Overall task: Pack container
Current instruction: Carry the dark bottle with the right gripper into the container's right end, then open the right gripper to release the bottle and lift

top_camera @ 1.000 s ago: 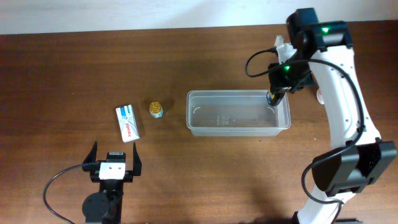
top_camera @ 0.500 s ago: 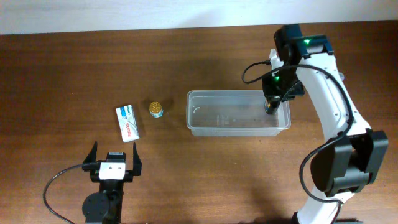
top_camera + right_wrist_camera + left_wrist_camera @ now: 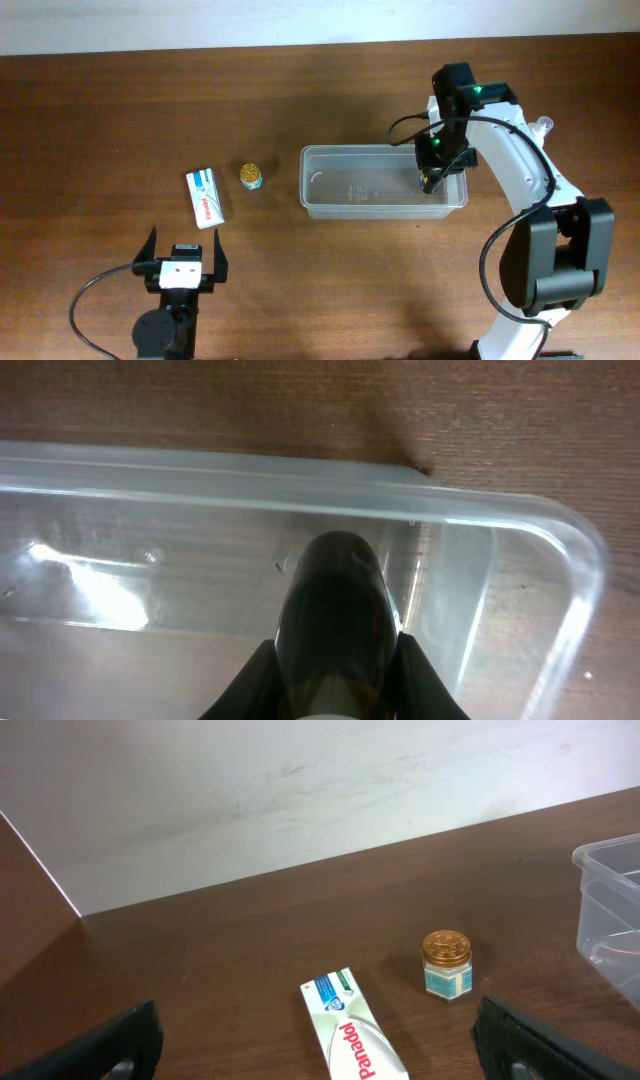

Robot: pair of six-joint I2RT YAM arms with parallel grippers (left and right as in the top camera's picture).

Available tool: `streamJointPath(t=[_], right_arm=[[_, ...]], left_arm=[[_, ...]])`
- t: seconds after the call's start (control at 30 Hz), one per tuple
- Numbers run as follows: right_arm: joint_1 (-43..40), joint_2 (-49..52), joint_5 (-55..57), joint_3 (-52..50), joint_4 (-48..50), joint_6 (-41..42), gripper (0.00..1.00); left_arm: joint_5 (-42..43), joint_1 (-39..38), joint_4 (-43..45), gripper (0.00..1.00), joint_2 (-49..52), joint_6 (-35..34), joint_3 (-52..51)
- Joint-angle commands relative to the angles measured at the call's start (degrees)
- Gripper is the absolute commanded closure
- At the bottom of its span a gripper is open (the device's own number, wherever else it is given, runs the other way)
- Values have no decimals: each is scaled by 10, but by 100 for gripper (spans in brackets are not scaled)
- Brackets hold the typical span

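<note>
Beneath the right gripper (image 3: 427,183), jaws clamped on a dark bottle (image 3: 335,600), sits the container's (image 3: 370,212) right end; left gripper (image 3: 183,262) open-jawed, well apart.

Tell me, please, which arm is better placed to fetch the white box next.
Left. The left gripper is open just short of the white box, while the right gripper is shut on a dark bottle over the container.
</note>
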Motion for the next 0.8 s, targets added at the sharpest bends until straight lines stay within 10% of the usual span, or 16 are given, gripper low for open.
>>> streamJointPath(t=[0.0,0.77], right_arm=[[2,-7,5,-19,16,5,79],[2,-7,48,-61,70,5,79]], left_arm=[[7,4,0,1,-3,7,-3],[7,4,0,1,-3,7,-3]])
